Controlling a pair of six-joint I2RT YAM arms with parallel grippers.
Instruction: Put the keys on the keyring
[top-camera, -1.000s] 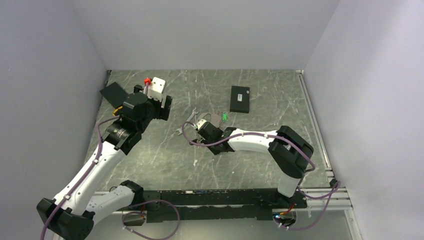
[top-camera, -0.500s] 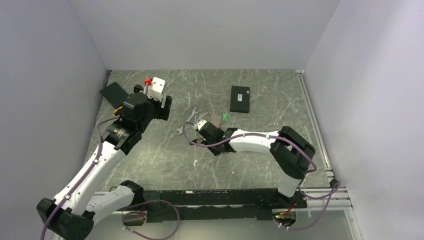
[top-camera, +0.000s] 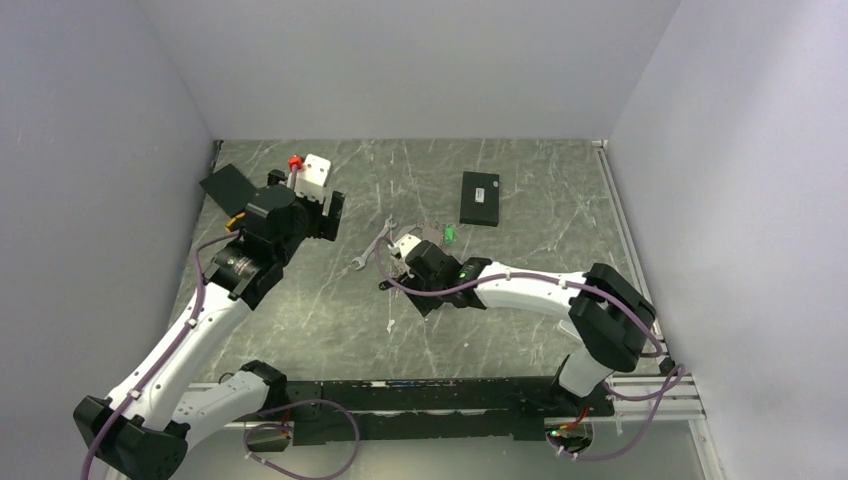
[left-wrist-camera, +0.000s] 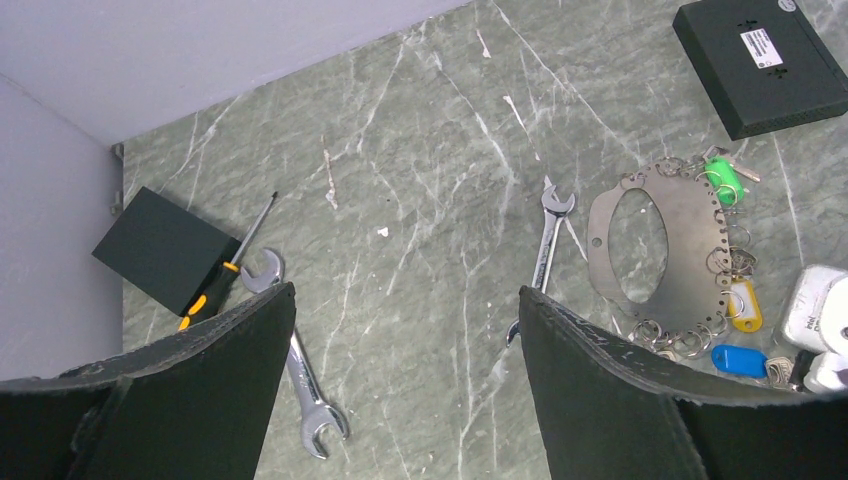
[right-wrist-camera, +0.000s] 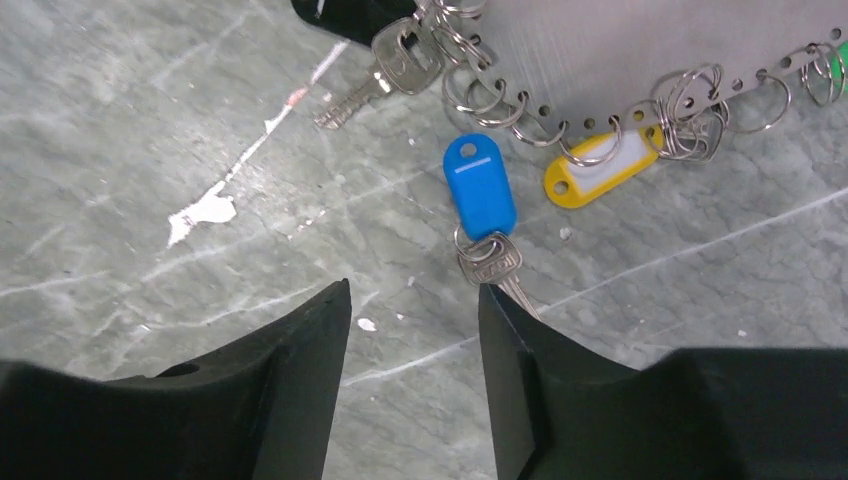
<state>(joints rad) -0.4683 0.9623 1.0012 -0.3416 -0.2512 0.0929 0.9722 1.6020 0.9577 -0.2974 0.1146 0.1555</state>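
Note:
The keyring (left-wrist-camera: 680, 215) is a flat silver oval plate with a big opening and small split rings along one edge; its holed rim (right-wrist-camera: 640, 50) fills the top of the right wrist view. A blue-tagged key (right-wrist-camera: 481, 190) with a silver blade (right-wrist-camera: 490, 265) lies loose just off that rim. A yellow-tagged one (right-wrist-camera: 598, 168) and a plain silver key (right-wrist-camera: 395, 65) lie at the ring-lined rim; a green tag (left-wrist-camera: 722, 180) is at the far end. My right gripper (right-wrist-camera: 415, 290) hovers open just short of the blue-tagged key, holding nothing. My left gripper (left-wrist-camera: 405, 290) hangs open high above the table's left.
A black box (top-camera: 480, 197) lies behind the keyring. One wrench (left-wrist-camera: 545, 250) rests just left of the plate, another (left-wrist-camera: 300, 380) further left beside a yellow-and-black screwdriver (left-wrist-camera: 225, 275) and a second black box (left-wrist-camera: 160, 250). The red cap at the back left is a cable plug on my left arm.
My right gripper went from shut to open, and its arm's elbow swung right and nearer. The left arm has not moved.

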